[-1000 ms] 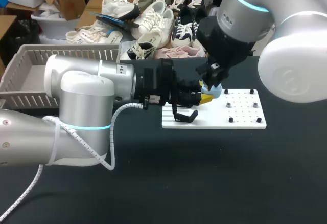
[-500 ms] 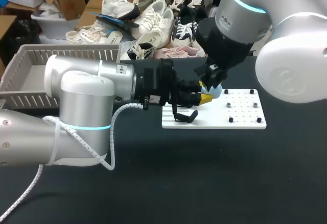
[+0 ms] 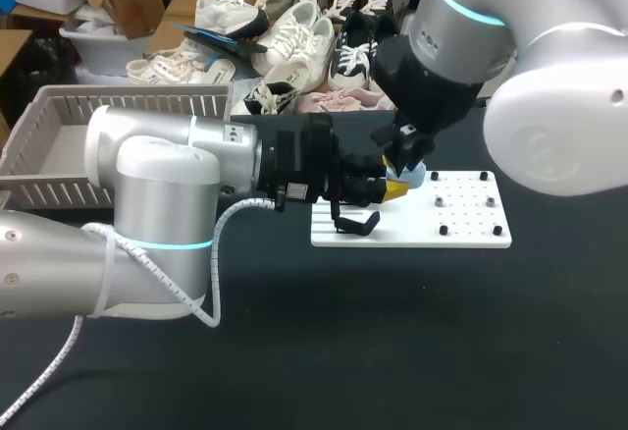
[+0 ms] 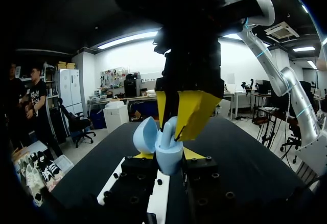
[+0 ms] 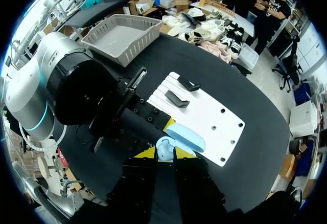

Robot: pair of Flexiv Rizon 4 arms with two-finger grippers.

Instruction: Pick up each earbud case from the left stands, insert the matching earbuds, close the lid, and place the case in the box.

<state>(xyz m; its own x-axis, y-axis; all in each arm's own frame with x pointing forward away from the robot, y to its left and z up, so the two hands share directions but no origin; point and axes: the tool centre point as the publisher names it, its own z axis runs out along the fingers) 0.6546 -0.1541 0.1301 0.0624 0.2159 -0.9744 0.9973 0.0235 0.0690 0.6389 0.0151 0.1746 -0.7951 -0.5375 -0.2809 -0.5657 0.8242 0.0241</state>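
Item 1. Left claw [image 3: 391, 189]: clamped on the earbud case from two sides and held level above the white board [image 3: 461, 224].

Item 2. Earbud case [image 4: 166, 144]: pale blue, between the left claw's yellow tips. Its lid [image 4: 144, 134] is swung open to one side.

Item 3. Right claw [image 4: 176, 127]: directly above the left claw, pointing straight down, with its yellow end at the open top of the case. It grips something pale blue there.

Item 4. Two black stands [image 5: 176, 99]: on the white board, below and just beside the left claw, with nothing on them.

Item 5. White board: flat on the black table [image 3: 392, 332], under both claws. It carries small black pegs on the part farther from the left claw.

Item 6. Basket [image 3: 118, 106]: grey and slatted, well behind the left claw beside that arm's elbow.
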